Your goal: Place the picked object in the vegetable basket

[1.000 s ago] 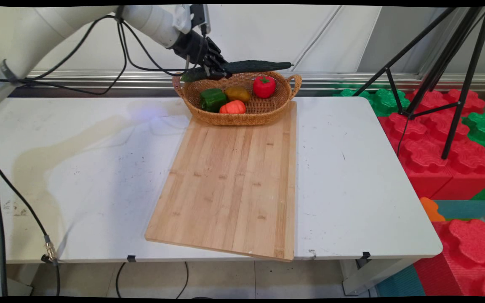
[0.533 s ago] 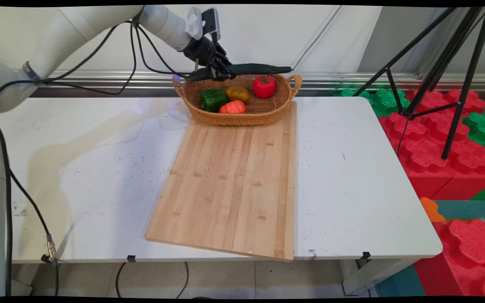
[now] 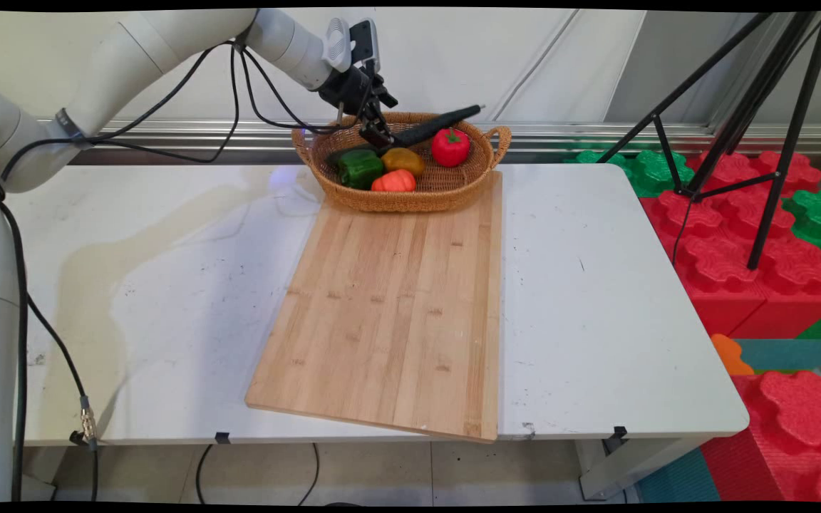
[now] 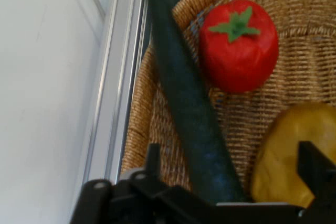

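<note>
white table (image 3: 596, 299) | cutting board (image 3: 396, 313) | basket (image 3: 425, 196) | jaws spread above cucumber (image 4: 189, 108)

No text, label, brand, number or sign can be read in either view: none shows on the arm, the objects or the surroundings.

woven wicker basket (image 3: 410, 196) (matt), wooden board (image 3: 389, 313)
</note>
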{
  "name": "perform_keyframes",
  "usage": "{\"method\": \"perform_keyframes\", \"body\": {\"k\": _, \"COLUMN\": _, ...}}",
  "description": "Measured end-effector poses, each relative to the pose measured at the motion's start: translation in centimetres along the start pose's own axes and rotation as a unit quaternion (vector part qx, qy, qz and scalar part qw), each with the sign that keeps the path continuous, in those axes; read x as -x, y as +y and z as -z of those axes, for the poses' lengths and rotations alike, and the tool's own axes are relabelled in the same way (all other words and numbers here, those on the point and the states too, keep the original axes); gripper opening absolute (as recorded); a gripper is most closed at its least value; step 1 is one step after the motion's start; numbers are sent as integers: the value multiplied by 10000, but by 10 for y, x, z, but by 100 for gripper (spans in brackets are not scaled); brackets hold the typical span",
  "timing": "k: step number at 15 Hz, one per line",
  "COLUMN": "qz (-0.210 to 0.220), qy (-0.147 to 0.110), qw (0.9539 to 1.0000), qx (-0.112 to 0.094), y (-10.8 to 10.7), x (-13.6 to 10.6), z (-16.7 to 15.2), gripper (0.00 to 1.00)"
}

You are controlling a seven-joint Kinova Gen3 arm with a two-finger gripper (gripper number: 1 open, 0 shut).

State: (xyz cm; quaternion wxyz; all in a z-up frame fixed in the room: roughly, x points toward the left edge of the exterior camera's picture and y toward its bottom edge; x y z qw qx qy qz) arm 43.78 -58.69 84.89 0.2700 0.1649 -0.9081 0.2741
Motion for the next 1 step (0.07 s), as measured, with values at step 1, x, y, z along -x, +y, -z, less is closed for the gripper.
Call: {"method": "perform_keyframes", "body": {"k": 1, "qz": 29, "qy": 21, "qw": 10000, "qx": 3, "y": 0, "x": 0, "z": 0, "gripper": 100}}
